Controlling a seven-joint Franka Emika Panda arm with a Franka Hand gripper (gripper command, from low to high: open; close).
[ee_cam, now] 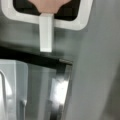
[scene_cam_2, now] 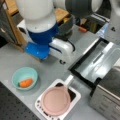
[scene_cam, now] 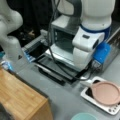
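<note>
My gripper shows in both front views; I cannot tell how wide it stands, but it holds nothing. My wrist hangs over the pan's white handle (ee_cam: 46, 32), which points at the oven door (ee_cam: 37, 90), lying open just below it. The risk, as I judge it: coming down, I could clip the door's edge or nudge the handle and skid the pan (scene_cam_2: 55, 100) off the stove (scene_cam_2: 76, 96). The pan looks empty. The bowl (scene_cam_2: 24, 78) on the counter (scene_cam_2: 47, 72) holds a carrot (scene_cam_2: 25, 82).
</note>
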